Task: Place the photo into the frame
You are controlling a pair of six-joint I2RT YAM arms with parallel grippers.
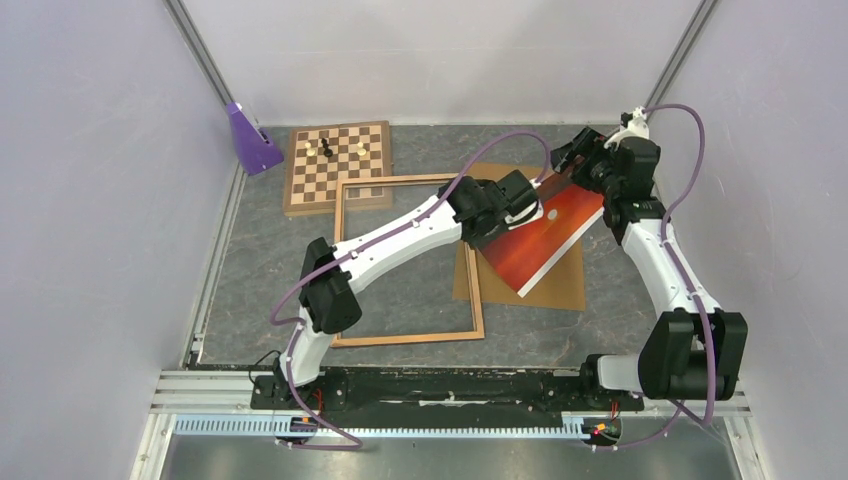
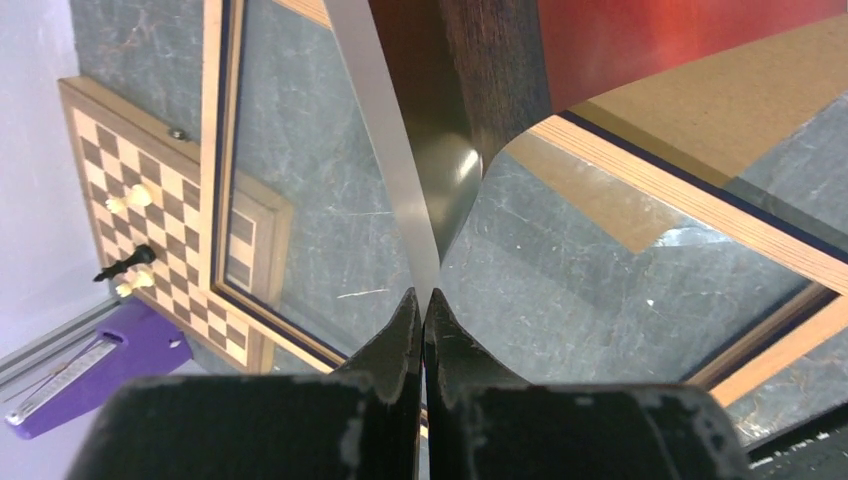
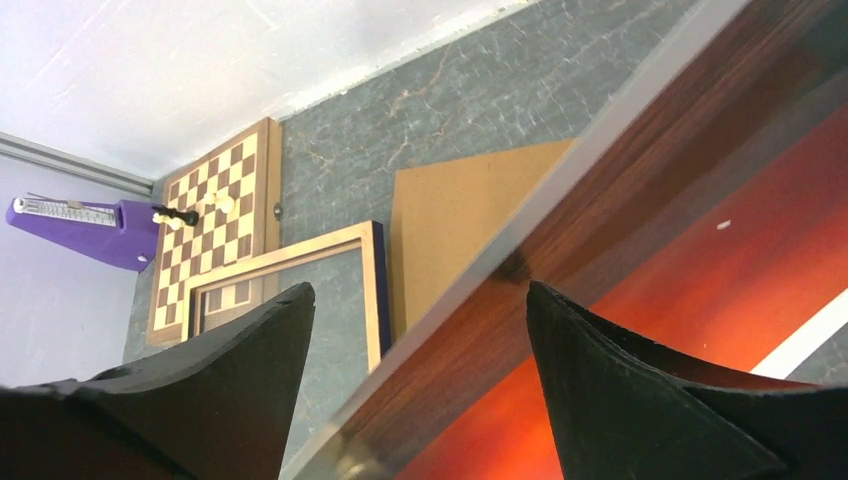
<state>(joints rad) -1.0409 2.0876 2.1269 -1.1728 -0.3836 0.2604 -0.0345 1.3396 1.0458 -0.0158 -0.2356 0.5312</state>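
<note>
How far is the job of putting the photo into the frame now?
Done: the large red-orange sunset photo is lifted, tilted over the plain brown backing board. In hand: the left gripper is shut on its white edge; the right gripper stands open around the far edge. Left: laying it inside the thin light-brown wooden frame, lying empty.

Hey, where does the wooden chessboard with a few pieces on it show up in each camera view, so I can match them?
Top external: the wooden chessboard lies upper left of centre.
Left wrist: it sits along the left edge, seen at a slant.
Right wrist: it sits left of centre.
Shared landmark: the purple wedge-shaped object beside the board.
</note>
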